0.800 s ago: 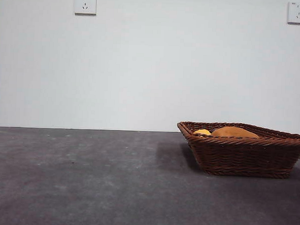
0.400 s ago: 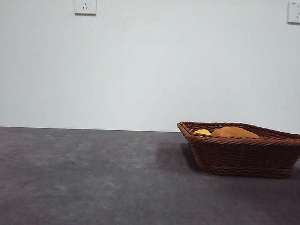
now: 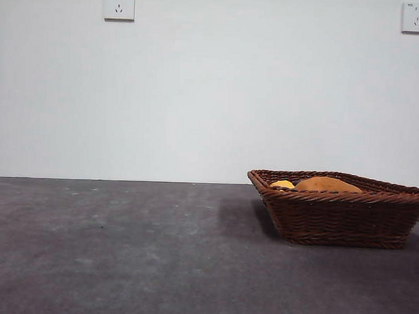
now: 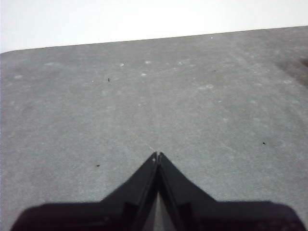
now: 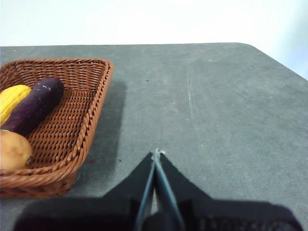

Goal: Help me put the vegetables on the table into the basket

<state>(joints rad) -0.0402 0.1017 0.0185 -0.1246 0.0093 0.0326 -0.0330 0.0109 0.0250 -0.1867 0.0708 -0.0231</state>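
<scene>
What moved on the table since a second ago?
Nothing visibly moved. The basket sits in the same spot with the yellow vegetable and the orange-brown vegetable inside. The eggplant lies in there too, and no arm shows in the front view.

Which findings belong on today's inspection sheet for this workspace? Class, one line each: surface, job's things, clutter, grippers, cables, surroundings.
Surface: dark grey table, faint light scuffs and specks.
Job's things: wicker basket holds the yellow vegetable, purple eggplant and orange-brown potato-like vegetable; no vegetable seen on the table outside it.
Clutter: nothing seen.
Grippers: left gripper above bare table, jaws shut, empty; right gripper beside the basket, apart from it, jaws shut, empty.
Cables: nothing seen.
Surroundings: plain white wall with two sockets, one and another.
</scene>
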